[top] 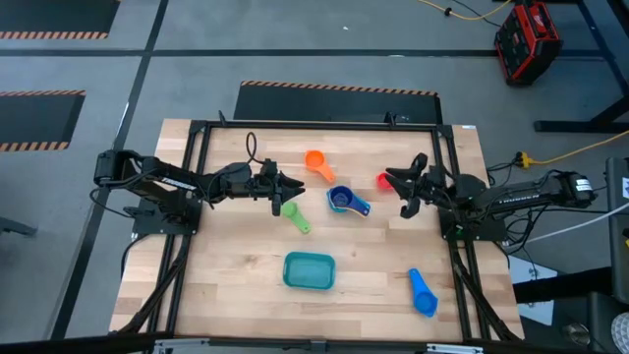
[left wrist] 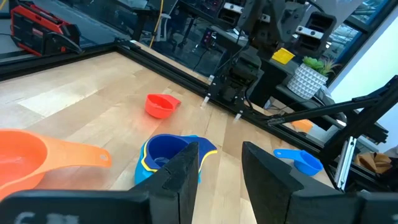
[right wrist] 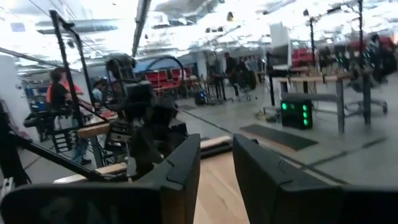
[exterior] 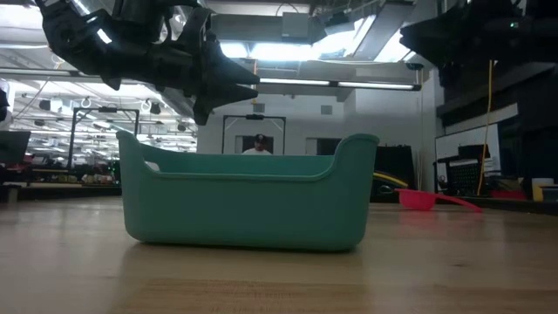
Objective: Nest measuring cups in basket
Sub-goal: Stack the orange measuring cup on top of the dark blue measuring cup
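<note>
Wooden table (top: 226, 275): teal basket (top: 309, 270) holds nothing; left fingers (top: 291, 187) parted, right fingers (top: 405, 190) parted, both unladen.

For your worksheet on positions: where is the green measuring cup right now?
In the high view, the green measuring cup lies left of centre, just below the left gripper, above the basket.

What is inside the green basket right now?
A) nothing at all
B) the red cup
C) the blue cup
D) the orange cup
A: from above, the basket shows only its bare teal floor, while the orange cup, the blue cup and the red cup all lie out on the table.
</note>
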You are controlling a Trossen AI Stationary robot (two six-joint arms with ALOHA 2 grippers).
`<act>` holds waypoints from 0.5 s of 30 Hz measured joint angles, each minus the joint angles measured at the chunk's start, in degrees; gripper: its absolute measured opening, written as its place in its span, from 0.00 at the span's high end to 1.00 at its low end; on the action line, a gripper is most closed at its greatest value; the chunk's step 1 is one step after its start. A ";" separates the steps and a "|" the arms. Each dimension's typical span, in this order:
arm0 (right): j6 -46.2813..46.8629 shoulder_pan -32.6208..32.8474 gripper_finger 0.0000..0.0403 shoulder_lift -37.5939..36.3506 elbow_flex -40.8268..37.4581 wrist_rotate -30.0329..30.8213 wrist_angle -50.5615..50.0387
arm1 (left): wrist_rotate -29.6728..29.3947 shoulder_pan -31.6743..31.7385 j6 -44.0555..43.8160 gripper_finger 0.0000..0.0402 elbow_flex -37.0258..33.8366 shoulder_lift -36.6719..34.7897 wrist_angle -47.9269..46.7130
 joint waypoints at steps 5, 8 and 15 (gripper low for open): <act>0.66 0.00 0.75 0.61 0.00 1.21 -0.50 | -0.27 0.00 0.00 0.71 0.00 0.00 -0.01; 2.06 0.00 0.75 1.47 0.00 4.92 1.75 | -0.58 0.01 0.03 0.71 0.00 0.00 0.02; 1.87 0.00 0.75 3.29 0.00 5.84 7.06 | -0.59 0.02 0.07 0.71 0.00 0.02 0.15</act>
